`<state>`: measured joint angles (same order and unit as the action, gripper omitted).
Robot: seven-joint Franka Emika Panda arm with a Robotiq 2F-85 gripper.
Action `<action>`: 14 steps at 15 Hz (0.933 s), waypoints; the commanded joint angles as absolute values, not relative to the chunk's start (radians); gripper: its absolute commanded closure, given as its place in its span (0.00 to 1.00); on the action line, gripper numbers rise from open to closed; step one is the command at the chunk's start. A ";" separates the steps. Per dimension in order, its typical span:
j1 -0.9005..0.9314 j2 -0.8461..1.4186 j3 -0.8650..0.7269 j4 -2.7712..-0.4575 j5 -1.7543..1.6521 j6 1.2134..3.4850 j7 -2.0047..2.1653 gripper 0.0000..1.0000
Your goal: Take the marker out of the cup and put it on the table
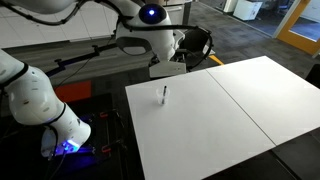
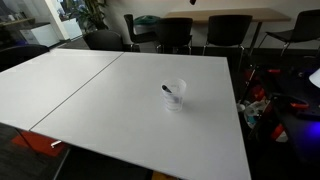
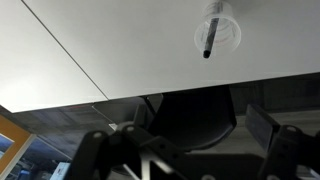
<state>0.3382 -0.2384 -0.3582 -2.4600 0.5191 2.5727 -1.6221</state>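
Item: the table (image 1: 230, 115), white, two panels meeting at a thin seam (image 1: 236, 100), dark along the edge; seen from above in both exterior views. Item: the cup (image 1: 164, 97), small, whitish and translucent, standing upright on the panel nearer the robot, well in from the edges and clear of the seam. Item: the marker (image 1: 164, 91), dark and thin, standing in the cup and leaning against its rim, its upper end poking out above the lip; an exterior view shows the same cup (image 2: 176, 97) with the marker (image 2: 169, 91) tilted inside it. Item: the white arm (image 1: 30, 100), reaching across behind the far edge of the table, with a blue glow low at its base. Item: the gripper (image 1: 193, 45), dark, held off past the table edge, well apart from the cup. The wrist view looks across the table (image 3: 130, 50) to the cup (image 3: 222, 28) and the marker (image 3: 209, 42) near the top; the gripper (image 3: 190, 152) sits blurred along the bottom, its fingers (image 3: 92, 150) spread wide with nothing between them. Item: dark chairs (image 2: 175, 32) beyond the table.
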 commanded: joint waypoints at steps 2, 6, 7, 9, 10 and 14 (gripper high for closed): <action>0.233 -0.211 -0.207 -2.490 0.487 2.568 -1.588 0.00; 0.214 -0.154 -0.107 -2.527 0.490 2.607 -1.543 0.00; 0.208 -0.137 -0.086 -2.532 0.488 2.623 -1.515 0.00; 0.196 -0.096 -0.046 -2.548 0.482 2.702 -1.432 0.00; 0.191 -0.071 -0.029 -2.552 0.473 2.746 -1.384 0.00; 0.170 0.032 0.015 -2.543 0.440 2.845 -1.264 0.00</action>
<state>0.2032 -0.0303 -0.0264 -2.5512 0.4709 2.7772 -1.3440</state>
